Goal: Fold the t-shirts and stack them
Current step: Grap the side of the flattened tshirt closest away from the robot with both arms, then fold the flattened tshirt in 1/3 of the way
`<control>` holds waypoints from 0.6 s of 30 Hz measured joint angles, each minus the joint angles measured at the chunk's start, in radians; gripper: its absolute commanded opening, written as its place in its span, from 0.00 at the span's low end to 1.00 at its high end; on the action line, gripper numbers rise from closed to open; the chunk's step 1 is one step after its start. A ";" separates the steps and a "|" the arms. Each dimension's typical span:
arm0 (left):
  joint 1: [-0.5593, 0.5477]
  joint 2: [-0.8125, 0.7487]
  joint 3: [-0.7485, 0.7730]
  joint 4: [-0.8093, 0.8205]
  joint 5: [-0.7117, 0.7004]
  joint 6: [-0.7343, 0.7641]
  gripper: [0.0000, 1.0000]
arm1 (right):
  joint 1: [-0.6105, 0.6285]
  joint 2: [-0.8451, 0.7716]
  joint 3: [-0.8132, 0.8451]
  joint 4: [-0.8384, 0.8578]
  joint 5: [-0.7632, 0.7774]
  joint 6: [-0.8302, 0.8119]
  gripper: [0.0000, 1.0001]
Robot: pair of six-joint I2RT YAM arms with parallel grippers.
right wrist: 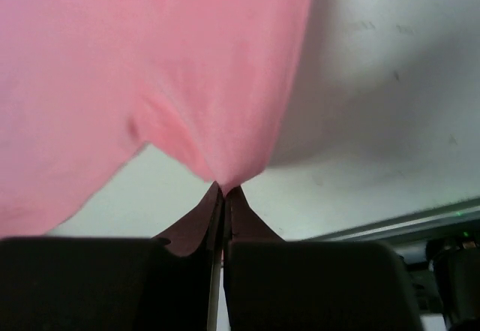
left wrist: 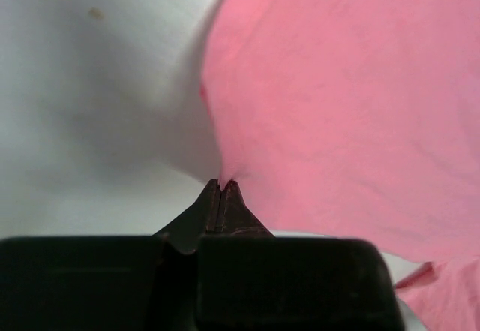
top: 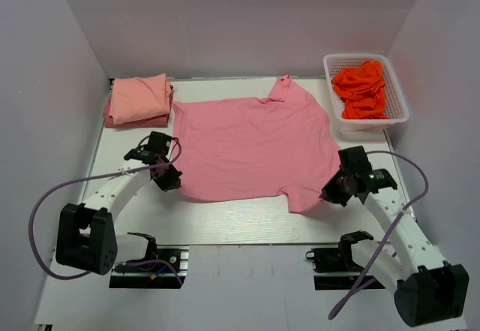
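Three shirts are on the table (top: 247, 222). The rose shirt (top: 251, 147) lies spread flat across the middle. The salmon shirt (top: 139, 98) sits folded on top of a folded red one at 10 o'clock, just beside the rose shirt's far-left corner.

Two grippers are in view, both down at the rose shirt's near edge. The left gripper (top: 171, 181), at 8 o'clock, is clamped on the near-left corner; its wrist view shows the jaws pressed together with a peak of pink cloth pinched at the tips (left wrist: 223, 188). The right gripper (top: 330, 194), at 4 o'clock, is likewise closed on the near-right corner, with the fabric drawn up to its tips (right wrist: 223, 190).

One white basket (top: 367, 126) stands at 2 o'clock, holding crumpled orange cloth (top: 361, 89); how many pieces I cannot tell.
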 measured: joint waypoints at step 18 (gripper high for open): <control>0.088 0.445 0.518 -0.042 0.005 0.014 0.00 | -0.055 0.606 0.649 0.142 0.079 -0.146 0.00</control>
